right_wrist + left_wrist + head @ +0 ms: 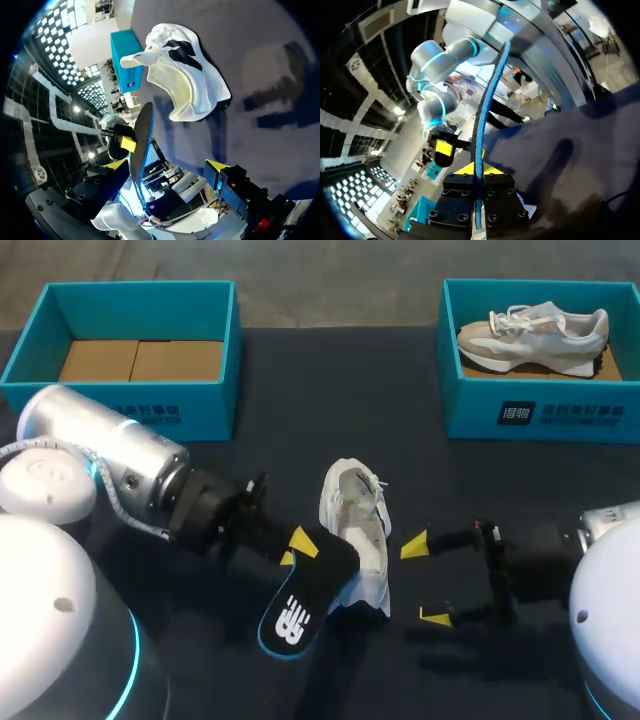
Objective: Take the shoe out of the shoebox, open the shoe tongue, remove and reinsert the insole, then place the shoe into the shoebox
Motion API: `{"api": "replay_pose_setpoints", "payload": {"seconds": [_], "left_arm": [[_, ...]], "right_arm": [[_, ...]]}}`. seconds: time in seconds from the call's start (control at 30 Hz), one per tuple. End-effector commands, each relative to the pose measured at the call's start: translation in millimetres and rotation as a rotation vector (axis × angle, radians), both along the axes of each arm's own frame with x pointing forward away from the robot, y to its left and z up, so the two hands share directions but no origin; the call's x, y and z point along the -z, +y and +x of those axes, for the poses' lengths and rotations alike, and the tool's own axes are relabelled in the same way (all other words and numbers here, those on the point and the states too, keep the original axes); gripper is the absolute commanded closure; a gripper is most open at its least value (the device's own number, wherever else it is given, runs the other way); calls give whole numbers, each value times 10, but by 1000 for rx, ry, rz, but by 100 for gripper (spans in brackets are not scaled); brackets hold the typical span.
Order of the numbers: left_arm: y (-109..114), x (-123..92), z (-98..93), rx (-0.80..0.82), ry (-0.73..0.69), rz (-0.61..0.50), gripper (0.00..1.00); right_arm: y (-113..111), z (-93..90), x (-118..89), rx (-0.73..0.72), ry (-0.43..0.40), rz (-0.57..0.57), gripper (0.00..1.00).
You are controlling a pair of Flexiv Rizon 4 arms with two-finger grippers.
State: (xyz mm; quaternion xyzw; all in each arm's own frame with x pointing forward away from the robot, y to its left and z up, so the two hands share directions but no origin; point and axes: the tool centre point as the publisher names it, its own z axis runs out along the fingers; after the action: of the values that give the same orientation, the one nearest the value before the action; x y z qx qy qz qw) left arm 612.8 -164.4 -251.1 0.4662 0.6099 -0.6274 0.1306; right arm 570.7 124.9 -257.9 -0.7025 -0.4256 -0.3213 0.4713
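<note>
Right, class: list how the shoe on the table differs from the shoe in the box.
The table shoe lies on the table; the boxed shoe sits in the right box. The table shoe gapes open, its insole out, held by the left gripper; the boxed shoe looks laced shut. Both are pale trainers.
</note>
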Motion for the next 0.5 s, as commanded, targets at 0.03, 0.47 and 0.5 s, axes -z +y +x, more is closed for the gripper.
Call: {"api": "replay_pose_setpoints", "payload": {"seconds": [0.03,0.47,0.5], "left_arm": [[12,52,-45,-9,61,-61,100],[12,52,-45,-9,61,-61,100],[12,52,-45,-9,61,-61,100]], "right_arm": [[-56,-28,-53,-2,2,-4,0],[-56,-28,-53,-2,2,-4,0],[-56,-28,-53,-2,2,-4,0]]}}
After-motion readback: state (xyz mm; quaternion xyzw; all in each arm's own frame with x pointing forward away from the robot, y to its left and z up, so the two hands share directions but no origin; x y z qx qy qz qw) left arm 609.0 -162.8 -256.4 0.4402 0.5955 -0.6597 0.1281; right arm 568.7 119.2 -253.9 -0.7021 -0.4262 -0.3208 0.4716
